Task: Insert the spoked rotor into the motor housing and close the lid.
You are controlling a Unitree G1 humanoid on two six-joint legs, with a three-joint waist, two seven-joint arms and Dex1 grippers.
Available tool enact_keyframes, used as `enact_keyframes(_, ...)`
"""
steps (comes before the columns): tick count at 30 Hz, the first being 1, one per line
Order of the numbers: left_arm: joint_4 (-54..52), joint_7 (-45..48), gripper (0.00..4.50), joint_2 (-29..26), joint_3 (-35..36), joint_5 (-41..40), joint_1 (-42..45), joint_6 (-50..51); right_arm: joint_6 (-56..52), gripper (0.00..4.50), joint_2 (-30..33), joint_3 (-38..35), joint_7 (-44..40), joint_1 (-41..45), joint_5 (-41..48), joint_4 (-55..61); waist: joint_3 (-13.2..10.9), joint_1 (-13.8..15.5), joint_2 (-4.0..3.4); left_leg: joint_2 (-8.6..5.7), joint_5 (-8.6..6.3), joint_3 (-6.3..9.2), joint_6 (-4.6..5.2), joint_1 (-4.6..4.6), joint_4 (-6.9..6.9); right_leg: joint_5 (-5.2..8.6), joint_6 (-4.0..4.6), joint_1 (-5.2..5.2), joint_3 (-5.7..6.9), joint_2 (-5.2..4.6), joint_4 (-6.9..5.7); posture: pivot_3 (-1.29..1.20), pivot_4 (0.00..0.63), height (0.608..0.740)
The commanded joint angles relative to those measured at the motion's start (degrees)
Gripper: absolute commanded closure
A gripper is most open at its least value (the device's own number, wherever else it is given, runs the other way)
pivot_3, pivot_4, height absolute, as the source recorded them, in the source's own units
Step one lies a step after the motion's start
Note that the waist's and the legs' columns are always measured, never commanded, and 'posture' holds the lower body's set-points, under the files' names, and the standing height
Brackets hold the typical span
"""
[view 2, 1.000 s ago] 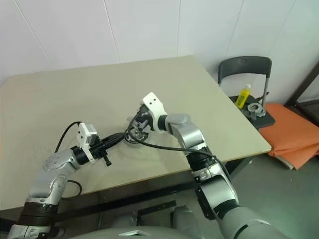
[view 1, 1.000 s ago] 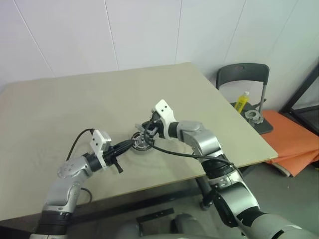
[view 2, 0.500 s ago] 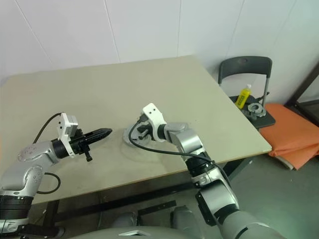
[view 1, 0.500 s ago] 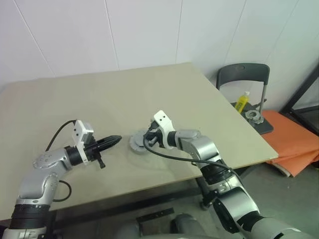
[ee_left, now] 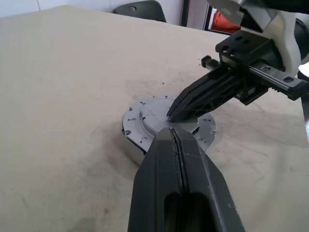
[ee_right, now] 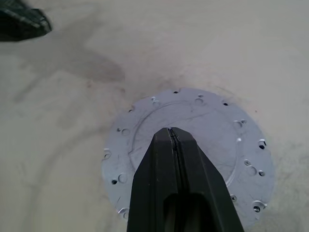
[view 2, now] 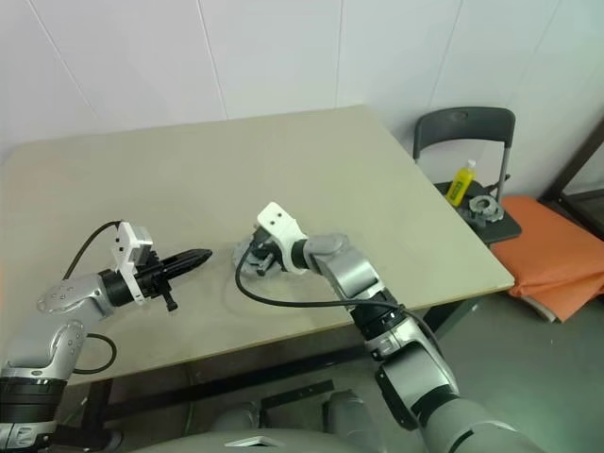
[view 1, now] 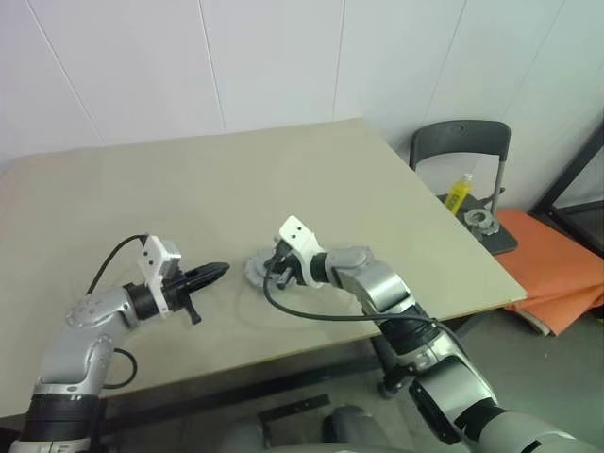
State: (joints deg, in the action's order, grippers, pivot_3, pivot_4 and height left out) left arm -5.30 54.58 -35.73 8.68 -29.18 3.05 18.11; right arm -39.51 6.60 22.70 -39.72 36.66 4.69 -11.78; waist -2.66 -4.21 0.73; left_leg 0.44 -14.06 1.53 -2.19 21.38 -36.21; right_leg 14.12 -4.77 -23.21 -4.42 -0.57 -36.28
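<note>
Lid [ee_right: 193,145] sits flat on motor housing at frame centre, R gripper [view 1: 274,267] w/ jaws shut, tip over its face, L gripper [view 1: 219,270] also shut, just left of it, so R arm nearer.

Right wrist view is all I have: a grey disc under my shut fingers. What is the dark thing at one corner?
Observer: The left gripper, shut, apart from the lid and pointing at it.
Operator: Does my gripper touch the lid?
Observer: The right gripper tip seems to rest on its middle.
Operator: Is the housing below?
Observer: Yes, the motor housing shows its dark rim under the lid's edge.
</note>
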Motion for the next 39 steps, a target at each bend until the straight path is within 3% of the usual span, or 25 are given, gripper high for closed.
enact_keyframes(1, -0.8, -0.4, 4.47, 0.3, 0.4, 0.6, 1.0, -1.5, 0.9, 4.50, 1.1, 2.3, -1.5, -0.3, -1.3, -0.2, 0.0, 0.0, 0.00, 0.00, 0.00, 0.00, 0.00, 0.00, 0.00, 0.00, 0.00, 0.00, 0.00, 0.00, 0.00, 0.00, 0.000, 0.740)
enact_keyframes(12, -1.7, -1.3, 4.47, 1.5, -0.4, 1.4, 0.4, -2.0, 11.1, 4.50, -0.6, 1.1, 4.3, -0.7, -5.1, -10.7, 0.0, 0.0, 0.01, 0.01, 0.00, 0.00, 0.00, -0.07, -0.01, 0.00, 0.00, 0.07, 0.00, 0.00, 0.00, 0.00, 0.000, 0.740)
enact_keyframes(26, -1.4, -1.5, 4.47, 1.9, -0.9, 2.0, 0.5, -2.5, 5.5, 4.50, 1.4, 5.1, -4.4, -3.6, -5.0, -9.0, 0.6, 0.0, -0.06, 0.12, 0.00, 0.01, 0.00, -0.32, 0.03, 0.02, 0.01, 0.26, 0.00, -0.03, 0.03, 0.00, 0.000, 0.740)
enact_keyframes(31, -1.0, -1.4, 4.47, 2.3, -1.1, 2.5, 0.9, -2.6, 4.5, 4.50, 1.5, 4.6, -5.2, -3.7, -5.2, -7.9, 0.5, -0.1, -0.11, 0.21, -0.04, 0.07, -0.04, -0.99, 0.20, 0.07, 0.05, 0.58, -0.01, -0.10, 0.18, 0.00, 0.000, 0.740)
enact_keyframes(39, -0.3, -1.2, 4.47, 2.6, -1.6, 3.1, 1.3, -3.0, 9.2, 4.50, -0.6, 0.3, -0.9, -3.0, -5.0, -10.5, 0.5, -0.4, -0.18, 0.25, -0.14, 0.07, -0.22, -0.96, 0.23, 0.08, 0.06, 0.54, -0.01, -0.22, 0.24, 0.00, 0.000, 0.740)
